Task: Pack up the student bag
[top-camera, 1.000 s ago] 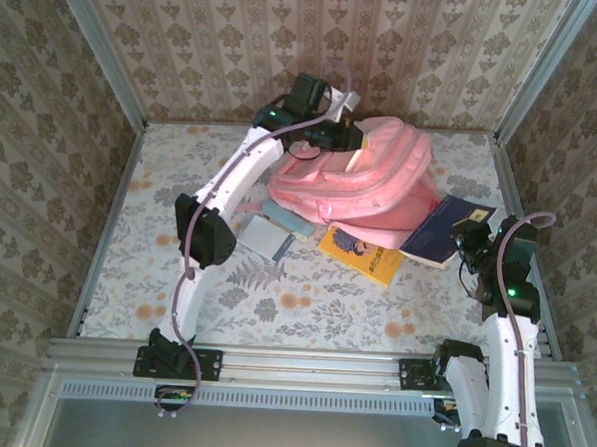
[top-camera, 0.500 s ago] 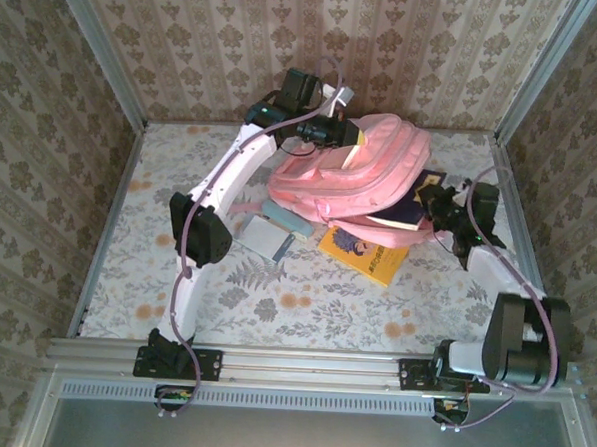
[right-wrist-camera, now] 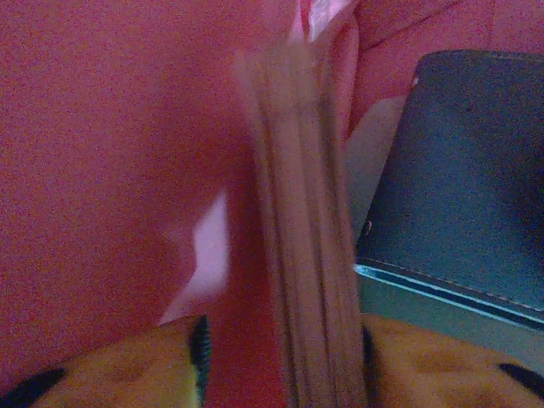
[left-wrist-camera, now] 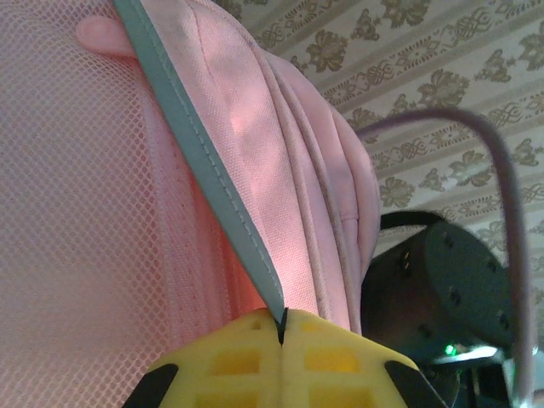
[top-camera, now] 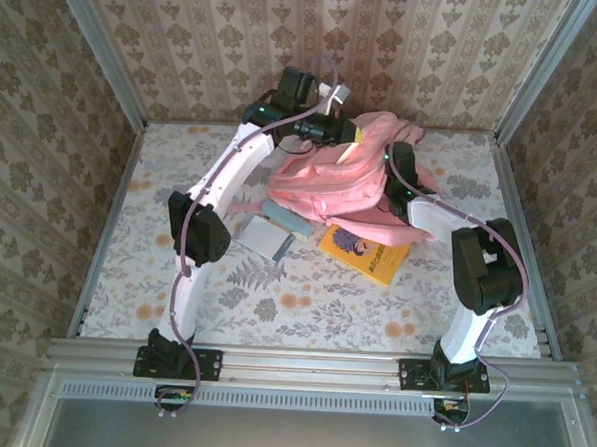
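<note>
So, student bag point(top-camera: 326, 185) sits back-centre on the desk point(top-camera: 304, 304). Left pincer point(left-wrist-camera: 280, 327) is clenched on its grey trim point(left-wrist-camera: 198, 170). Right pincer point(right-wrist-camera: 283, 340) is inside the bag, released, with a book point(right-wrist-camera: 297, 212) standing loose between the jaws.

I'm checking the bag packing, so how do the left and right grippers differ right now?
The left gripper is shut, pinching the student bag's grey-edged trim; the right gripper has its jaws apart with a book's page edge between them. The left gripper grips the bag from outside, at its far edge; the right gripper is pushed into the bag, pink fabric around it. Both are at the bag.
</note>
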You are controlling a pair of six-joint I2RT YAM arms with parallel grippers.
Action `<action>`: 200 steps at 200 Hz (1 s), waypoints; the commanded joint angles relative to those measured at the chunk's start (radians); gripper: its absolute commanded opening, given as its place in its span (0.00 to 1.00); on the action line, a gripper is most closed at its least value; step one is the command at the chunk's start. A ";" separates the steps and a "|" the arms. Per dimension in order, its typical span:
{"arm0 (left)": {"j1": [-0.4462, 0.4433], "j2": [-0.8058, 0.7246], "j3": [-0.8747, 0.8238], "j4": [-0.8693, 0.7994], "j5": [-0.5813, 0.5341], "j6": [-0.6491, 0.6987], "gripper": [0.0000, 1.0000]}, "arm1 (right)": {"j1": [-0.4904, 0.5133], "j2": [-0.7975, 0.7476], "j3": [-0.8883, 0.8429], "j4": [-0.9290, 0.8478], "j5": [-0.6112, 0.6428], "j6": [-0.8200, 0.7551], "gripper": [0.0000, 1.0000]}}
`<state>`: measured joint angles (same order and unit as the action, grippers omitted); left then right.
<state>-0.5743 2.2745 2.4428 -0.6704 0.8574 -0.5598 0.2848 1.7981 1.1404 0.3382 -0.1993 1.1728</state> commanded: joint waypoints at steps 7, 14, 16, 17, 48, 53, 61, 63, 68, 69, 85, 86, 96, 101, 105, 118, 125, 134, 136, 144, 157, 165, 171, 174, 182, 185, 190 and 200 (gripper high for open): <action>0.015 -0.046 0.003 0.146 0.093 -0.045 0.00 | 0.013 -0.048 -0.040 -0.016 0.133 -0.062 0.68; 0.020 -0.044 0.001 0.146 0.093 -0.045 0.00 | 0.004 -0.071 -0.051 -0.031 0.137 -0.088 0.71; 0.020 -0.044 0.002 0.146 0.092 -0.045 0.00 | 0.001 -0.077 -0.053 -0.034 0.135 -0.096 0.71; 0.021 -0.044 0.001 0.146 0.092 -0.044 0.00 | -0.001 -0.079 -0.054 -0.042 0.135 -0.100 0.72; 0.039 -0.040 -0.001 0.141 0.093 -0.045 0.00 | -0.028 -0.161 -0.072 -0.073 0.073 -0.199 0.81; 0.040 -0.040 -0.002 0.138 0.092 -0.042 0.00 | -0.033 -0.173 -0.075 -0.075 0.062 -0.211 0.83; 0.043 -0.041 -0.006 0.134 0.088 -0.037 0.00 | -0.036 -0.193 -0.081 -0.075 0.043 -0.229 0.84; 0.043 -0.041 -0.008 0.134 0.086 -0.037 0.00 | -0.037 -0.197 -0.081 -0.076 0.039 -0.234 0.84; 0.046 -0.043 -0.011 0.134 0.085 -0.035 0.00 | -0.040 -0.209 -0.083 -0.086 0.032 -0.243 0.85; 0.046 -0.043 -0.012 0.134 0.085 -0.035 0.00 | -0.041 -0.212 -0.083 -0.088 0.031 -0.245 0.85; 0.053 -0.046 -0.023 0.125 0.071 -0.028 0.00 | -0.048 -0.257 -0.092 -0.129 0.028 -0.276 0.85; 0.053 -0.046 -0.022 0.124 0.069 -0.027 0.00 | -0.049 -0.261 -0.092 -0.132 0.030 -0.276 0.85; 0.056 -0.048 -0.027 0.108 0.054 -0.021 0.00 | -0.060 -0.290 -0.101 -0.172 0.039 -0.280 0.85; 0.057 -0.048 -0.026 0.096 0.042 -0.016 0.00 | -0.066 -0.306 -0.108 -0.189 0.041 -0.278 0.85; 0.057 -0.046 -0.025 0.090 0.033 -0.012 0.00 | -0.074 -0.319 -0.113 -0.204 0.042 -0.276 0.85; 0.057 -0.046 -0.023 0.065 0.016 0.002 0.00 | -0.095 -0.368 -0.140 -0.255 0.065 -0.257 0.84; 0.057 -0.045 -0.024 0.054 0.010 0.010 0.00 | -0.105 -0.397 -0.158 -0.276 0.077 -0.250 0.83; 0.056 -0.046 -0.025 0.040 0.002 0.018 0.00 | -0.118 -0.441 -0.176 -0.310 0.084 -0.244 0.82; 0.056 -0.045 -0.025 0.038 -0.001 0.019 0.00 | -0.121 -0.451 -0.179 -0.316 0.085 -0.243 0.82; 0.057 -0.044 -0.026 0.026 -0.009 0.026 0.00 | -0.132 -0.488 -0.201 -0.334 0.093 -0.243 0.81; 0.057 -0.042 -0.030 0.015 -0.019 0.031 0.00 | -0.150 -0.553 -0.238 -0.355 0.100 -0.242 0.79; 0.056 -0.042 -0.033 0.014 -0.024 0.031 0.01 | -0.160 -0.594 -0.256 -0.376 0.105 -0.240 0.79; 0.056 -0.043 -0.040 0.013 -0.025 0.032 0.03 | -0.167 -0.624 -0.269 -0.390 0.104 -0.243 0.79; 0.056 -0.044 -0.044 0.013 -0.027 0.034 0.04 | -0.169 -0.635 -0.272 -0.394 0.103 -0.245 0.79; 0.055 -0.049 -0.058 0.014 -0.032 0.038 0.04 | -0.174 -0.675 -0.287 -0.408 0.102 -0.257 0.80; 0.055 -0.052 -0.064 0.014 -0.035 0.038 0.05 | -0.174 -0.691 -0.291 -0.414 0.103 -0.261 0.80; 0.054 -0.059 -0.078 0.018 -0.040 0.039 0.06 | -0.174 -0.713 -0.298 -0.420 0.101 -0.269 0.80; 0.055 -0.078 -0.113 0.026 -0.053 0.040 0.14 | -0.174 -0.753 -0.308 -0.439 0.092 -0.283 0.81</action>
<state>-0.5301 2.2726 2.3806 -0.6621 0.8402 -0.5518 0.1097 1.1458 0.8570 -0.0528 -0.1078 0.9344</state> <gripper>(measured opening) 0.067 0.803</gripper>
